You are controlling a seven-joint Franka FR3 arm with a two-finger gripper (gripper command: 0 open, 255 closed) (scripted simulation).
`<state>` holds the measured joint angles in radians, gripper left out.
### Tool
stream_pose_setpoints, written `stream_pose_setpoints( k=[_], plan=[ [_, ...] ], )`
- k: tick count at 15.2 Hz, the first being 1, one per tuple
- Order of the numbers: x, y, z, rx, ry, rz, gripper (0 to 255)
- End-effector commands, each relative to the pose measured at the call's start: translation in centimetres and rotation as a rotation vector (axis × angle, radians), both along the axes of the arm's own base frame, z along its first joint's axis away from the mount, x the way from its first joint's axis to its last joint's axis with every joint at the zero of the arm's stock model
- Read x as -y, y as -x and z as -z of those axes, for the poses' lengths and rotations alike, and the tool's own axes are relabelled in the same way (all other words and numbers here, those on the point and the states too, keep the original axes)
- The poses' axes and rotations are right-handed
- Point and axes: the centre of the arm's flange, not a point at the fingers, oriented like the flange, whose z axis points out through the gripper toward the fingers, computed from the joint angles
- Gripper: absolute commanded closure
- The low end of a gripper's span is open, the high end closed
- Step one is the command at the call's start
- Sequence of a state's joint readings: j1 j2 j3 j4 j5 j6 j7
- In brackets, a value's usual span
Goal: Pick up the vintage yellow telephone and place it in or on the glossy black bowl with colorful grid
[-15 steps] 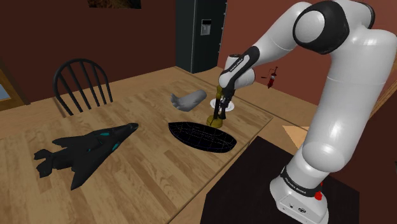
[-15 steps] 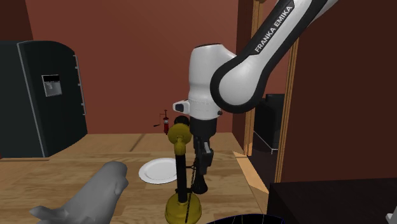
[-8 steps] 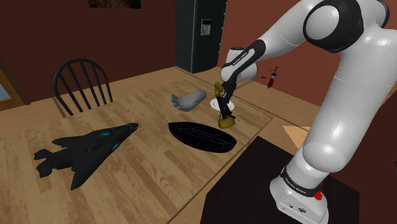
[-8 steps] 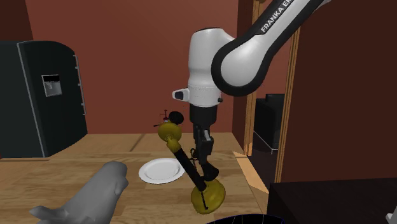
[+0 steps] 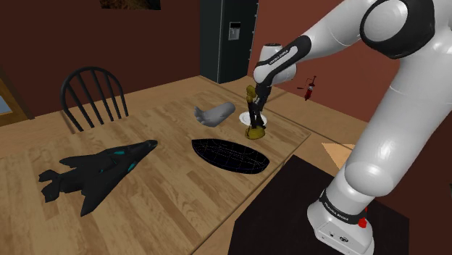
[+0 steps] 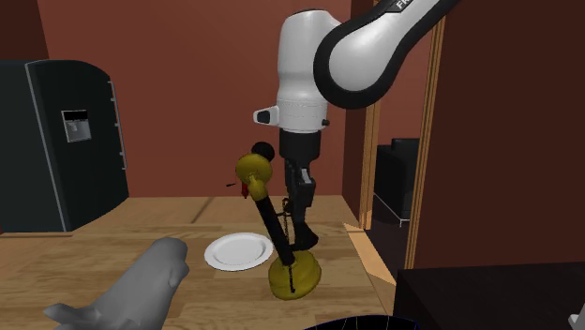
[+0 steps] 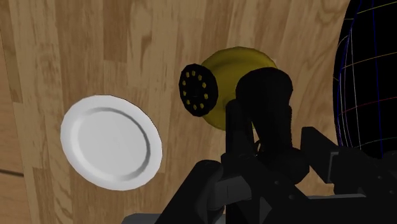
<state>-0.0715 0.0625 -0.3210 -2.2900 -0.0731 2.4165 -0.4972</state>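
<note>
Gripper (image 6: 298, 242) clenched on the earpiece of the tilted yellow telephone (image 6: 274, 217), over the table (image 5: 166, 181). White plate (image 7: 111, 141) just beside it; black grid-lined bowl (image 7: 372, 76) near on the opposite side; grey whale figure (image 5: 216, 113) farther off.

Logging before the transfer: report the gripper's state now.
Gripper: jaws shut on the earpiece of the yellow telephone, which is tilted.
</note>
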Motion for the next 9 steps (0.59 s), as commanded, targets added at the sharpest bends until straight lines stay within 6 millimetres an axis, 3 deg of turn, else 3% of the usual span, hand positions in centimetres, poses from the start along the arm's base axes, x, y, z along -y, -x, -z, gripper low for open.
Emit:
stream_pose_setpoints(
  k=[1, 9],
  plan=[
    [0.0, -0.1, -1.1, 0.001, 0.000, 0.000, 255],
    [0.0, -0.1, -5.4, 0.001, 0.000, 0.000, 255]
  ],
)
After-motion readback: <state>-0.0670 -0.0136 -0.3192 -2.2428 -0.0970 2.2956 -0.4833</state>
